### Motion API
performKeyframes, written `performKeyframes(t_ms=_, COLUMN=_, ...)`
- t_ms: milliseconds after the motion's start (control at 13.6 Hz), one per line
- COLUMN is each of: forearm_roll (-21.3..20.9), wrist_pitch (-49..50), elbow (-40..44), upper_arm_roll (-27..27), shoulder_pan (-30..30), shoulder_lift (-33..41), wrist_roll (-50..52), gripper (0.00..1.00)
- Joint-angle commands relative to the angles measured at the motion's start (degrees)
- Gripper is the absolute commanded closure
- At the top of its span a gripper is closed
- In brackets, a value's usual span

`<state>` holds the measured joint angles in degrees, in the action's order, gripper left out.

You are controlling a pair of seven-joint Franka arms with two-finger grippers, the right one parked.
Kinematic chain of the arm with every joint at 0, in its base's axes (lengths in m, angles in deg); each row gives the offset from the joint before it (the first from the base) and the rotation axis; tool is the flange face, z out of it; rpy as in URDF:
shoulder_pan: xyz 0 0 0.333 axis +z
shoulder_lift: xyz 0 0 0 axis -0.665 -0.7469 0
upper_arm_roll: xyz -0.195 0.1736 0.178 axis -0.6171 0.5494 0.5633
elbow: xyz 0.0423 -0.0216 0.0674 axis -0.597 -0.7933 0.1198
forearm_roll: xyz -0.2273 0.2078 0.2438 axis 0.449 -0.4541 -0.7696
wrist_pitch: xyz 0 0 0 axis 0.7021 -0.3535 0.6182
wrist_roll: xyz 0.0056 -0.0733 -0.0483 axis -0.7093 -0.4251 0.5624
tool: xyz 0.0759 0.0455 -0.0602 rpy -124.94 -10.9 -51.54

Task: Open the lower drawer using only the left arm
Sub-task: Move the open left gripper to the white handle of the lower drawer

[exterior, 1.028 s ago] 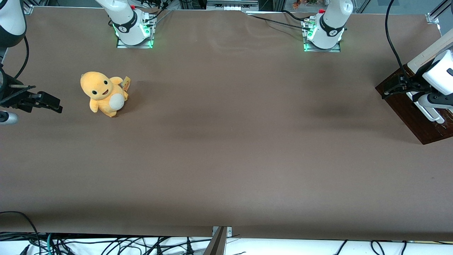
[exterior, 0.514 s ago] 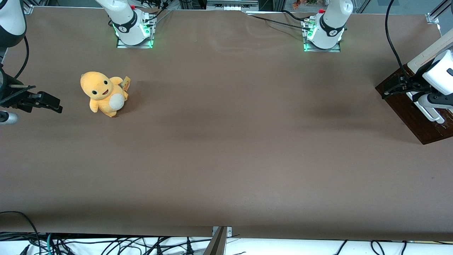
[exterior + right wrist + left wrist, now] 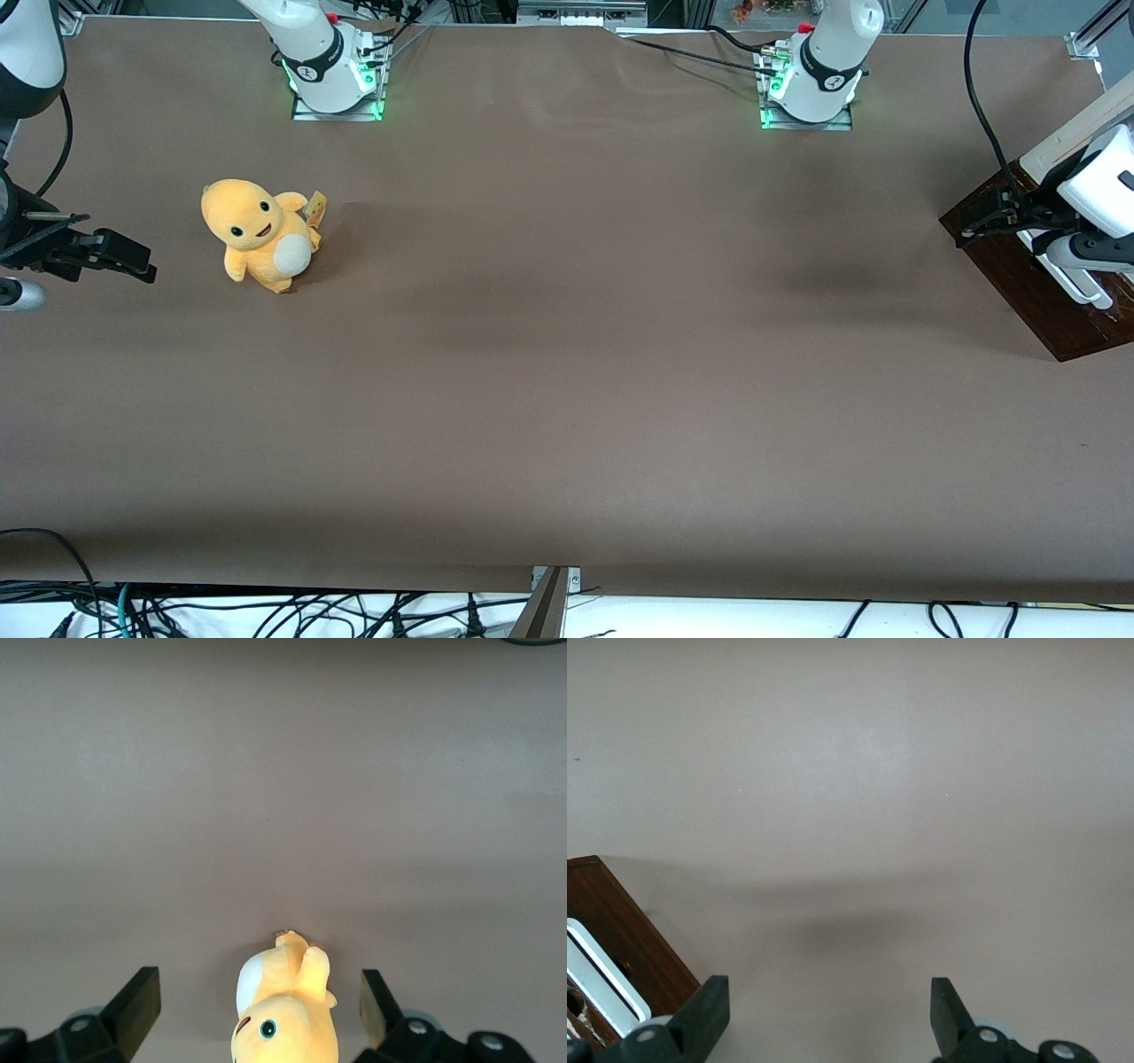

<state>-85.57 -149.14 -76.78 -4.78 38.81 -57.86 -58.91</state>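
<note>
Your black two-finger end effector hangs over bare cloth just beside the cabinet, its fingers spread wide with nothing between them; each fingertip is a blunt, matte black wedge. In the front view the white jointed left arm, with its glossy shell, dark wrist section and looping black cable, reaches in at its own end of the surface and covers part of the cabinet's front.

The lower drawer has a dark reddish-brown wood front with a visible grain and a smooth white bar handle with rounded ends. It sits in a small cabinet whose cream top panel runs slanted above it. You cannot tell from these views how far the drawer stands out from the cabinet. The wrist view catches only a sharp corner of the wood front and a rounded end of the white handle, beside one finger and apart from it.

The surface is a wide sheet of dull brown cloth, faintly rippled near the arm bases. A soft yellow-orange plush toy with a white belly stands upright toward the parked arm's end, well apart from the cabinet. Between the end effector and the drawer front nothing stands in your way.
</note>
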Motion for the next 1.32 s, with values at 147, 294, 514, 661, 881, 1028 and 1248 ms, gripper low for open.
performKeyframes(t_ms=147, forearm_roll=0.0, wrist_pitch=1.0, elbow=-0.5, upper_arm_roll=0.7, shoulder_pan=0.5, shoulder_lift=-1.7, wrist_roll=-0.4, gripper=0.00)
performKeyframes(t_ms=294, forearm_roll=-1.3, wrist_pitch=2.2, elbow=-0.4, upper_arm_roll=1.1, shoulder_pan=1.3, shoulder_lift=-3.3, wrist_roll=0.5, gripper=0.00)
performKeyframes(t_ms=514, forearm_roll=-7.8, wrist_pitch=9.7, elbow=-0.4, upper_arm_roll=0.9, shoulder_pan=1.8, shoulder_lift=-8.8, wrist_roll=0.8, gripper=0.00)
performKeyframes(t_ms=661, forearm_roll=-15.9, wrist_pitch=13.9, elbow=-0.3, upper_arm_roll=0.8, shoulder_pan=1.6, shoulder_lift=-15.0, wrist_roll=1.0, gripper=0.00)
performKeyframes(t_ms=881, forearm_roll=-25.8, wrist_pitch=14.4, elbow=-0.7, upper_arm_roll=1.0, shoulder_pan=2.8, shoulder_lift=-22.0, wrist_roll=1.8, gripper=0.00)
performKeyframes(t_ms=1028, forearm_roll=-31.2, wrist_pitch=15.5, elbow=-0.8, upper_arm_roll=1.0, shoulder_pan=3.4, shoulder_lift=-26.5, wrist_roll=7.3, gripper=0.00)
performKeyframes(t_ms=1248, forearm_roll=-40.9, wrist_pitch=17.6, elbow=-1.1, upper_arm_roll=0.9, shoulder_pan=2.9, shoulder_lift=-33.0, wrist_roll=15.7, gripper=0.00)
